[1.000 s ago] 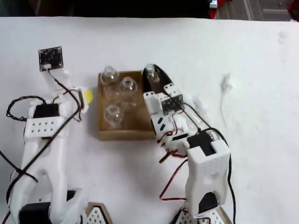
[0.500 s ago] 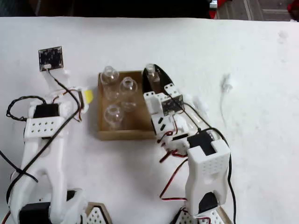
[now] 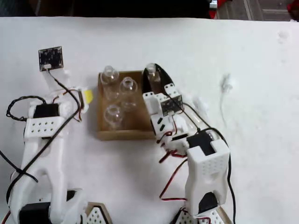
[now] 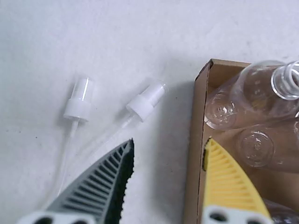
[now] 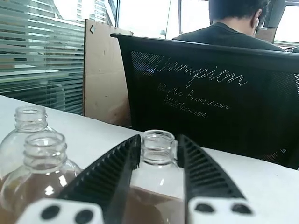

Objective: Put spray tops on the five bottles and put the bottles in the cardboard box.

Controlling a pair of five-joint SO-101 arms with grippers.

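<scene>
The right hand [image 5: 159, 142] is clamped on the neck of an uncapped bottle [image 5: 156, 186] at the far right corner of the cardboard box [image 3: 121, 135]. The left hand [image 4: 169, 141] is spread apart over the surface [image 4: 93, 37] near two spray tops [image 4: 145, 100]. The bottle is probably light, thin-walled and slick, so grip the rigid neck.
</scene>
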